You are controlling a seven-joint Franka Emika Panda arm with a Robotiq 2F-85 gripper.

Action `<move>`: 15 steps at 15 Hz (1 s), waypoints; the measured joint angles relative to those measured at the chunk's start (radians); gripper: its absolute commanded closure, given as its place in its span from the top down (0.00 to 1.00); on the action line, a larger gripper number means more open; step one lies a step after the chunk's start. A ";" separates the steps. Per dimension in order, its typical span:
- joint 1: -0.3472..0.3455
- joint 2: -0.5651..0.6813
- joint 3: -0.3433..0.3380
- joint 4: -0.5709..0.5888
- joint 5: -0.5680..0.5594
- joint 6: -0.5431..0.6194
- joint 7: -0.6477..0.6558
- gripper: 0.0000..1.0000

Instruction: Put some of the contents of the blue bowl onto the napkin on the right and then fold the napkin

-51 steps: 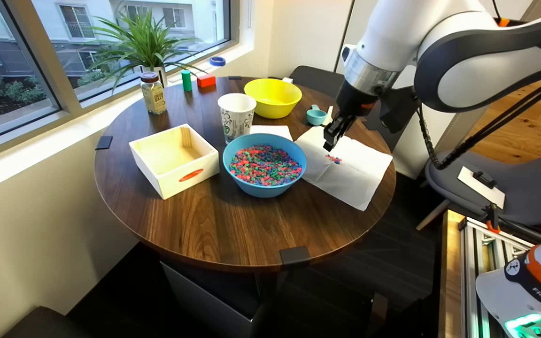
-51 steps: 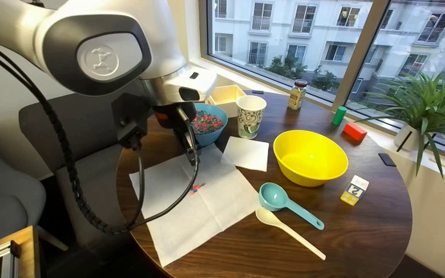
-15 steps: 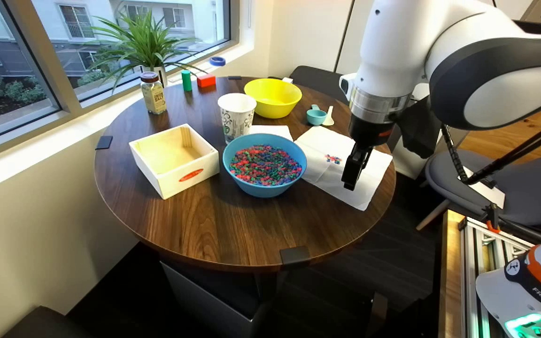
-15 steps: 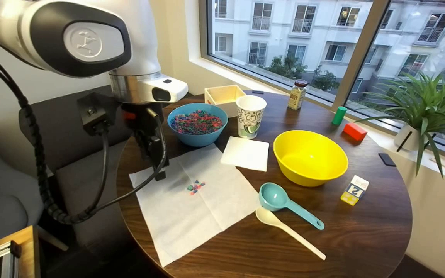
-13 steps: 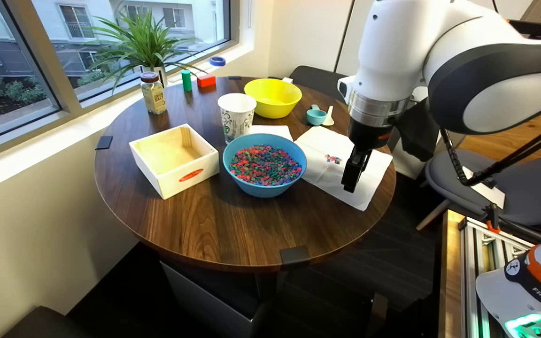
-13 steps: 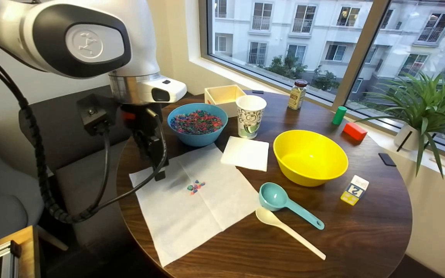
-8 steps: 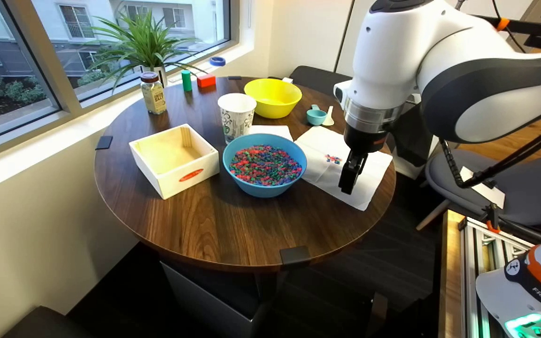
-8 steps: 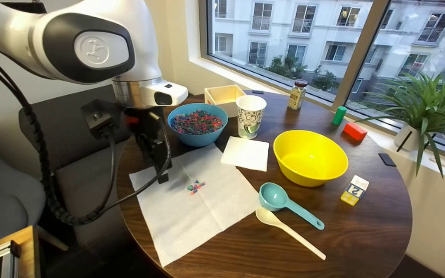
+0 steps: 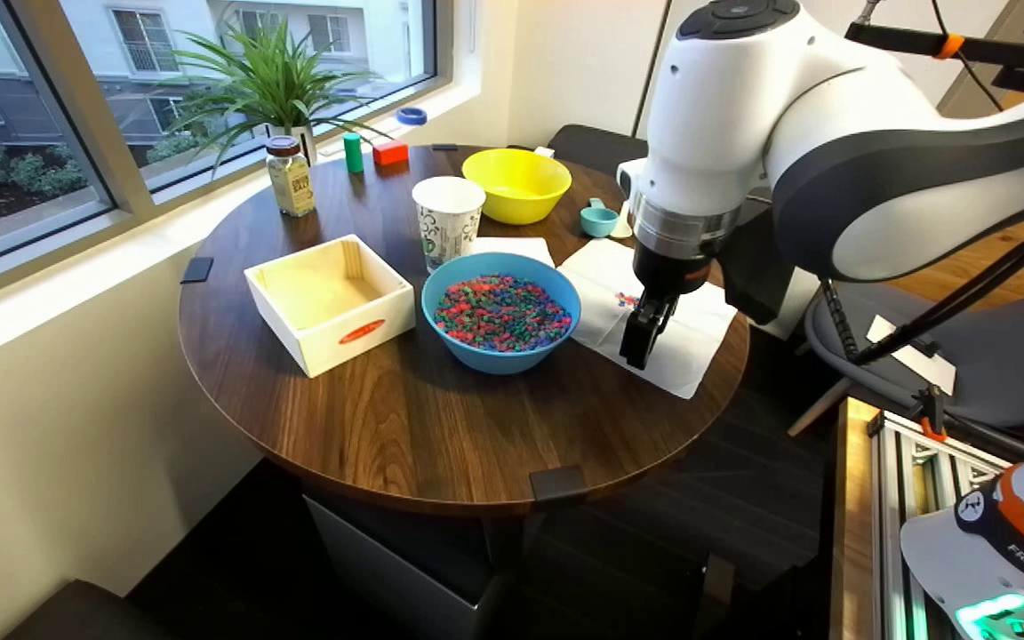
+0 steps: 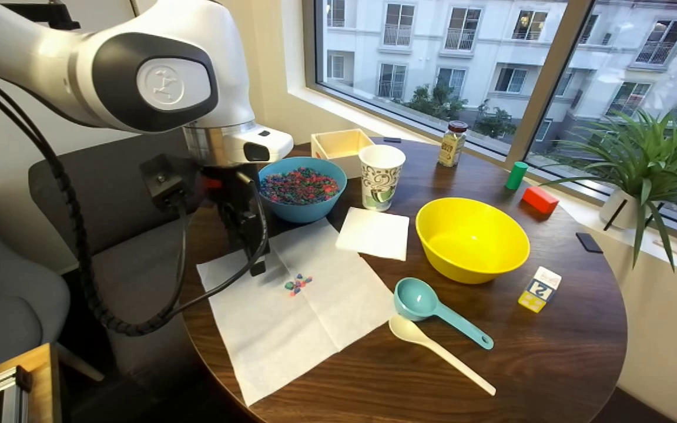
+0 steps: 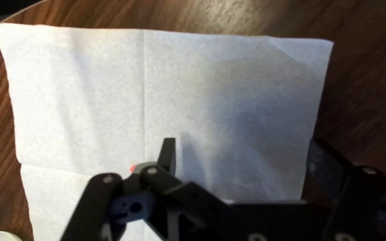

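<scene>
The thin white rectangular paper napkin [image 10: 297,346], bearing a few tiny multicoloured bits [image 10: 298,285], lies spread out beside the round light-blue bowl [image 9: 501,362], while the white-and-black jointed arm [image 9: 716,124] bends down over the napkin, its black two-fingered gripper [image 11: 243,149] slightly tilted and spread wide

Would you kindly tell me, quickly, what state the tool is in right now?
Tool: open, jaws wide apart, holding nothing, over the white napkin.
</scene>
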State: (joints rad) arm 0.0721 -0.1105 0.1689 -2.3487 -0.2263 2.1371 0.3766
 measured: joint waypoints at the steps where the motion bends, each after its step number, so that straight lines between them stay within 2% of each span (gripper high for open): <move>1: 0.003 0.008 0.000 0.009 0.000 0.000 0.009 1.00; 5: 0.016 0.038 0.001 0.038 0.000 0.000 0.043 1.00; 6: 0.018 0.045 0.001 0.043 0.001 0.000 0.049 0.89; 7: 0.020 0.050 0.001 0.047 0.001 0.000 0.053 0.73; 15: 0.024 0.063 0.001 0.064 0.003 0.000 0.070 0.11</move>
State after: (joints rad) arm 0.0966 -0.0476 0.1696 -2.2845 -0.2237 2.1371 0.4464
